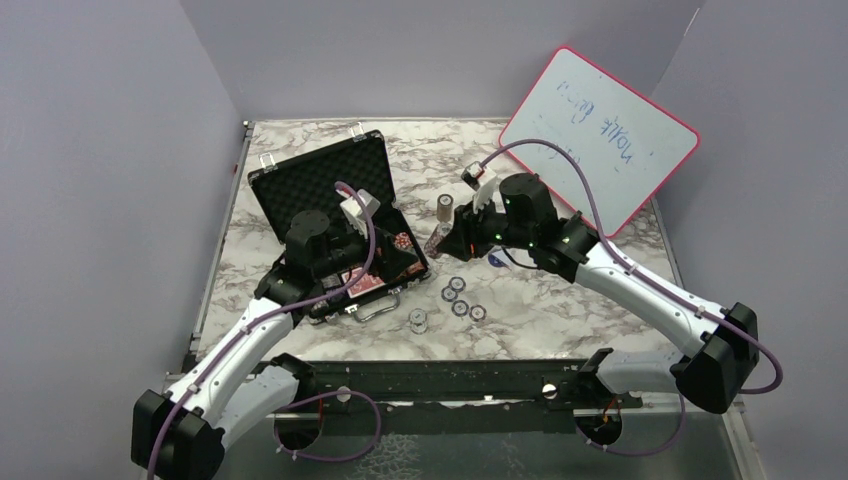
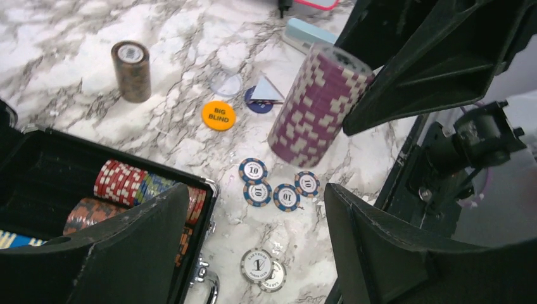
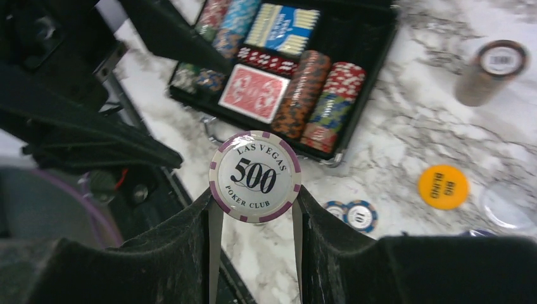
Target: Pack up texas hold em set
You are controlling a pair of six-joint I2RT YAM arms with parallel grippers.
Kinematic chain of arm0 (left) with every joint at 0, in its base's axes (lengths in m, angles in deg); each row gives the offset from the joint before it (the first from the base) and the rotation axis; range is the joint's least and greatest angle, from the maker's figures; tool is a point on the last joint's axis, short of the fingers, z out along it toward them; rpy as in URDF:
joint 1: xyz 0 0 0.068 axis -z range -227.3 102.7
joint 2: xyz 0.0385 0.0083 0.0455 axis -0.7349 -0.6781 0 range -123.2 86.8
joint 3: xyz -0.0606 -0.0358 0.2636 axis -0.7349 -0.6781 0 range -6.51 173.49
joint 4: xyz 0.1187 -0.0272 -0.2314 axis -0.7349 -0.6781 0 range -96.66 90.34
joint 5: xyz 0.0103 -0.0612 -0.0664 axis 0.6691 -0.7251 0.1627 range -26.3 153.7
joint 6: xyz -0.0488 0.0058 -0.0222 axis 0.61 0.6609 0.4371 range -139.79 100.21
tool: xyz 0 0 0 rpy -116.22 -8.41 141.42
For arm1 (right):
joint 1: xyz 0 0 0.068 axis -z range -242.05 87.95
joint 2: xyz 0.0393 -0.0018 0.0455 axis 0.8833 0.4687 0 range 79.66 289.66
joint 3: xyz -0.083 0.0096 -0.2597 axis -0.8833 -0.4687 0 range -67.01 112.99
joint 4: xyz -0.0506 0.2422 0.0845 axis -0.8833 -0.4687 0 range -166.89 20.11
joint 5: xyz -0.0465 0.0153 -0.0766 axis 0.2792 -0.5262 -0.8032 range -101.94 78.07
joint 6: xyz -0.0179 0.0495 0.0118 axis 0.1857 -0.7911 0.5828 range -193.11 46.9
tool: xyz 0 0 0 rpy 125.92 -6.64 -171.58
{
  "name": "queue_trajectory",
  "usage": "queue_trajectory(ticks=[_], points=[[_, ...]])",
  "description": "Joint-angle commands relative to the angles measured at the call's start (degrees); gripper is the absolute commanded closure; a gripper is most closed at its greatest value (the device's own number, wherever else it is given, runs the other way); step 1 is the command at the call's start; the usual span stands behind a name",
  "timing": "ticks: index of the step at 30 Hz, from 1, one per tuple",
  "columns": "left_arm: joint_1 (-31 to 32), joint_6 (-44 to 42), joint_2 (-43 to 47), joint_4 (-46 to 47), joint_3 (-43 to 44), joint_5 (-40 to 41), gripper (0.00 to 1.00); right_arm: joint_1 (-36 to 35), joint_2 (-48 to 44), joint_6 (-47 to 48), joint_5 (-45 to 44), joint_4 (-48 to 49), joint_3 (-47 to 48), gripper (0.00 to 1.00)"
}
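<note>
The black briefcase lies open at the left, with chip rows and a red-backed deck in its foam tray. My right gripper is shut on a tilted stack of purple 500 chips, held above the table just right of the case; the same stack shows in the left wrist view. My left gripper hovers open and empty over the case's front right corner and several loose blue 10 chips. Two white chips, a brown chip stack and the orange button rest on the marble.
A pink-framed whiteboard leans at the back right. A light blue eraser block lies beyond the purple stack. Two small round discs sit near the button. Purple walls enclose the table on three sides.
</note>
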State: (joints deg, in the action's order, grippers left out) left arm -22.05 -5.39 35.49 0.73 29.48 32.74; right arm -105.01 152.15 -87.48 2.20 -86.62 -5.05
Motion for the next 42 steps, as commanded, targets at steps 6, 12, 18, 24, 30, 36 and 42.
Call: queue_trajectory(ticks=[6,12,18,24,30,36,42], points=[[0.3,-5.5,3.3,5.4,-0.8,-13.8,0.26,0.0,-1.8,1.7,24.0,2.0,1.9,0.69],[0.3,0.6,-0.5,8.0,0.4,-28.5,0.26,0.0,-0.7,1.6,29.9,3.6,1.9,0.69],[0.4,4.9,-1.2,9.6,0.5,-31.1,0.31,0.0,-0.3,1.8,31.2,4.7,1.5,0.69],[1.0,8.5,-1.7,12.2,-0.9,-30.5,0.4,0.0,0.3,1.5,33.4,6.0,1.2,0.69],[3.0,10.2,-3.0,12.5,-2.4,-28.4,0.41,0.0,0.7,1.1,35.1,7.2,1.2,0.69],[3.3,9.1,-1.7,12.8,-2.3,-27.5,0.64,0.0,1.0,0.9,34.8,6.7,0.7,0.69],[3.4,8.9,-0.3,12.8,-2.8,-24.3,0.94,0.0,0.5,-0.5,33.2,7.7,-0.4,0.65]])
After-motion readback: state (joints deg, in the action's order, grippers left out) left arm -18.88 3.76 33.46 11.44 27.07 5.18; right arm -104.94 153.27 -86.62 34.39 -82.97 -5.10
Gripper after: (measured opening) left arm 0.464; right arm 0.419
